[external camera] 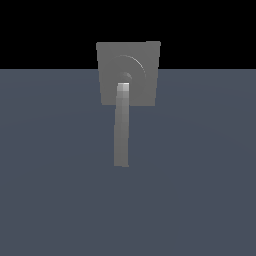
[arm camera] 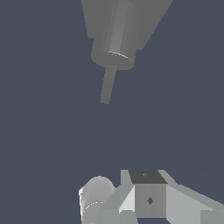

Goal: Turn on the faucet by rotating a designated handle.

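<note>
Handle [arm camera: 106, 87] on faucet [arm camera: 144, 22] lies well apart from gripper [arm camera: 148, 197].

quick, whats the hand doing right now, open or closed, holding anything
Hand: cannot be told whether open or closed; only partly in the wrist view. It holds nothing visible and sits apart from the handle.

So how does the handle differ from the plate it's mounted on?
The handle is a long, slim, straight bar; the plate is broad and square. The handle reaches well past the plate's lower edge in the exterior view and is longer than the plate is wide. The plate carries a raised round hub; the handle is plain with a squared tip. Both are matte grey.
</note>
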